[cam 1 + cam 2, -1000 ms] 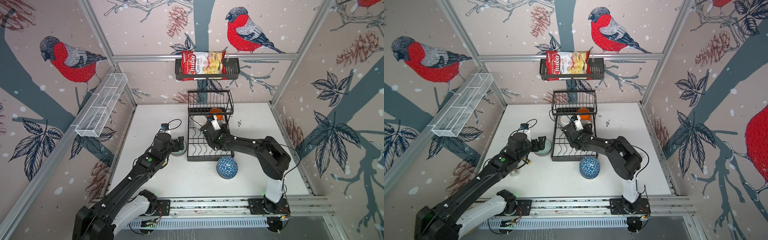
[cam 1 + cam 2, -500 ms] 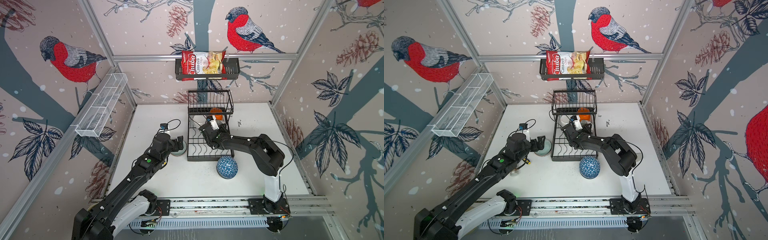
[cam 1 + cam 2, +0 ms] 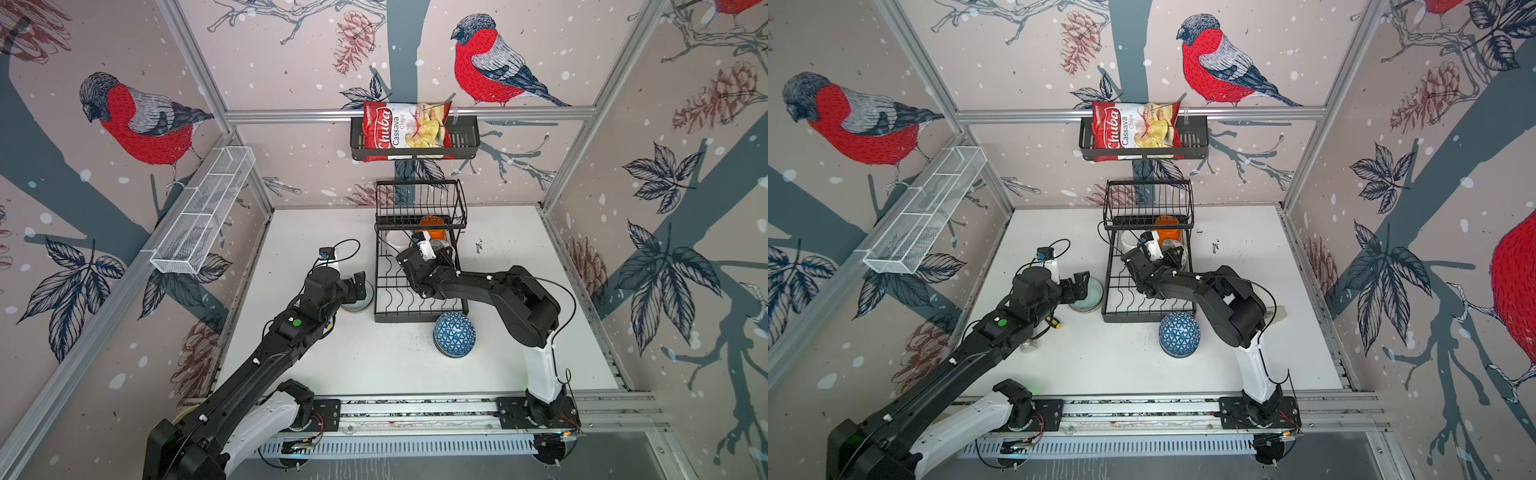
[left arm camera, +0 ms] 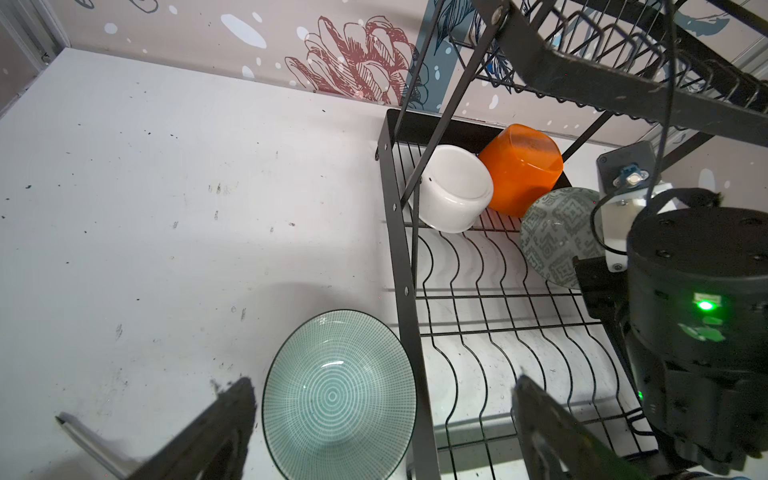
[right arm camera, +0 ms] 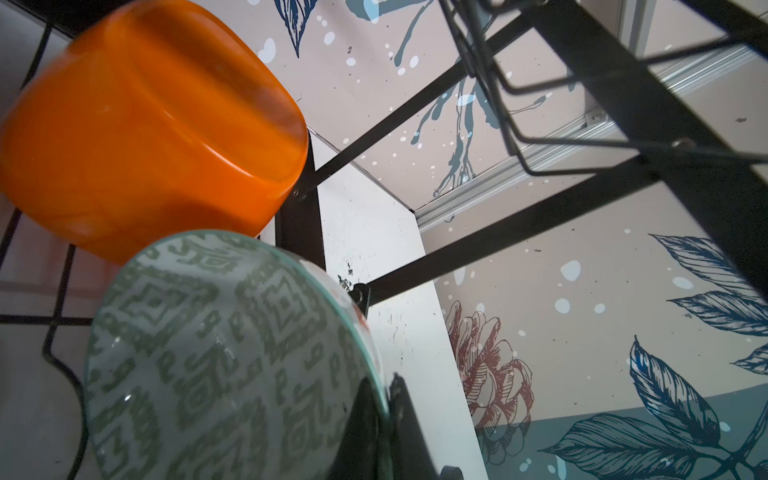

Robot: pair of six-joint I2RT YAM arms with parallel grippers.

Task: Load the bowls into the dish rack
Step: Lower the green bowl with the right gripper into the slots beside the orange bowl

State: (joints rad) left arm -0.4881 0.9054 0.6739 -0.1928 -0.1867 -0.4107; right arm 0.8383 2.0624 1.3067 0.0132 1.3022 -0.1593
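On the left, your left jaws are hanging spread wide over the green ringed bowl [image 4: 338,395], holding nothing. That bowl is sitting upright on the surface [image 3: 374,361], its rim touching the dish rack [image 3: 399,319] frame. One side of the jaws is standing outside the bowl and the other is reaching over the rack wires, so by closing from here you are risking a catch on the frame or a shove that tips the bowl. Further right, your right jaws are clamping shut on the rim of the green patterned bowl [image 5: 216,353], which is tilting inside the rack just beside the orange bowl [image 5: 145,124], with the white bowl [image 4: 453,191] next to that. Such a thin rim pinch is inviting a slip, and releasing at this tilt is likely sending it rolling into the orange one. The blue bowl [image 3: 454,334] is lying open side up just in front of the rack. The only readable writing is showing on the chips bag [image 3: 405,126] in the wall basket [image 3: 465,137]: "Chuba Cassava Chips".
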